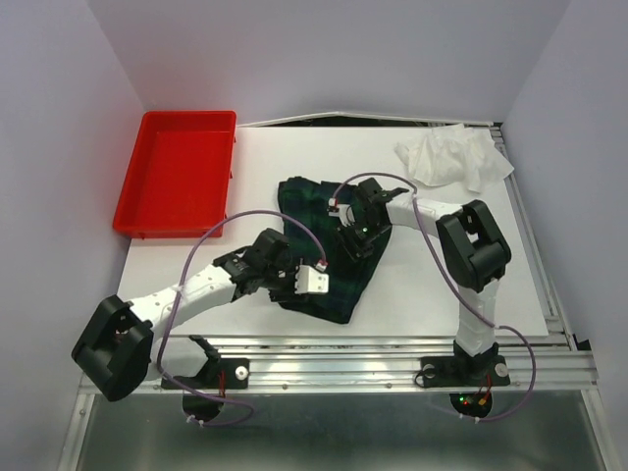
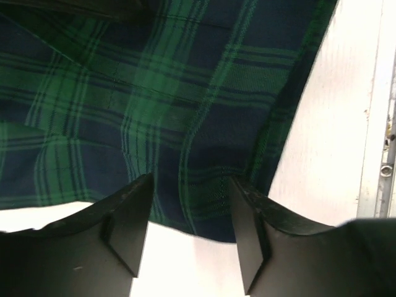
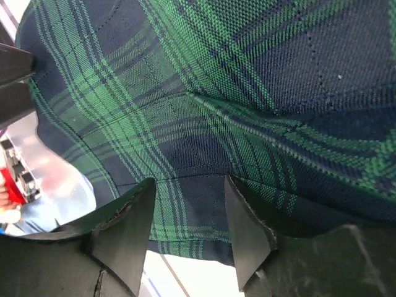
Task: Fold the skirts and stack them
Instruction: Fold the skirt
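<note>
Left gripper [image 2: 190, 185] and right gripper [image 3: 189, 182], jaws about half open, are each over the dark green-and-navy tartan pleated cloth skirt [image 1: 339, 287] at its hem, likely for folding; whether these 2 pinch, I cannot tell

No readable text, label or number shows anywhere.

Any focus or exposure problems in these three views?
Top view: even light, sharp; the white garment barely stands out from the white table. Left wrist view: tartan skirt sharp, bare table blown out, jaws dark and featureless. Right wrist view: weave crisp, lower-left background blurred.
</note>
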Controlling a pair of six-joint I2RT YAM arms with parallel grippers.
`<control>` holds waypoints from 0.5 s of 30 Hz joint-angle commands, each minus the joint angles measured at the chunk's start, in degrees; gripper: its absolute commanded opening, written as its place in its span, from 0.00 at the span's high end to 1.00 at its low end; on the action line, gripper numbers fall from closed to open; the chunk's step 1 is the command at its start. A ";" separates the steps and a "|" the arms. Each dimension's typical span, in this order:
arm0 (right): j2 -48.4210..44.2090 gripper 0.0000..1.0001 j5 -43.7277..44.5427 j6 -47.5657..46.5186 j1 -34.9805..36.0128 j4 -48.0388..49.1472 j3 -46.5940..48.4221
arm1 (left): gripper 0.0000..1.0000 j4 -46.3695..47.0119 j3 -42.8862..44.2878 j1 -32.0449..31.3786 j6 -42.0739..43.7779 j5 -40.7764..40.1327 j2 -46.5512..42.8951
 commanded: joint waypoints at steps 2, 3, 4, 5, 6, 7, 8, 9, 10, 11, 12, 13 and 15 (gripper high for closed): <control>5.55 0.45 15.08 -8.45 -1.03 -2.60 4.34 | 0.44 3.47 -3.19 -3.41 8.23 -3.70 0.09; 8.26 0.46 16.22 -9.07 -1.04 -2.61 6.52 | 0.45 3.91 -4.07 -4.20 9.55 -4.32 0.17; 9.59 0.46 16.67 -9.16 -2.43 -2.78 7.93 | 0.47 4.00 -4.95 -5.25 11.65 -5.20 0.87; 10.91 0.46 16.59 -9.51 -2.44 -3.22 9.51 | 0.48 4.26 -5.13 -5.69 12.20 -5.73 1.31; 12.49 0.47 16.67 -9.95 -2.97 -3.40 12.66 | 0.49 4.52 -5.13 -5.87 12.64 -6.08 1.66; 12.85 0.47 17.11 -10.48 -2.97 -3.40 13.91 | 0.48 4.70 -4.96 -5.87 12.73 -6.26 2.10; 12.77 0.46 17.72 -11.27 -2.97 -4.01 16.01 | 0.47 4.53 -4.17 -5.79 12.21 -6.78 2.54; 12.76 0.46 17.21 -11.27 -2.97 -4.80 16.03 | 0.47 4.53 -3.64 -5.79 11.68 -6.87 2.46; 11.63 0.45 15.63 -11.71 -2.97 -5.41 17.69 | 0.39 4.09 -2.25 -5.79 9.24 -6.27 1.15; 10.49 0.44 14.57 -11.80 -2.97 -6.29 17.96 | 0.34 3.91 -1.54 -5.61 7.56 -5.82 -0.08; 8.91 0.43 13.17 -11.97 -2.97 -6.82 17.97 | 0.29 3.91 -0.83 -5.35 5.54 -5.12 -1.66; 7.07 0.42 10.90 -11.72 -2.97 -7.00 17.18 | 0.24 4.08 -0.22 -5.00 3.17 -4.33 -3.59; 0.31 0.40 8.60 -13.28 -2.97 -6.91 15.43 | 0.18 4.43 1.54 -3.24 -4.12 -1.52 -10.00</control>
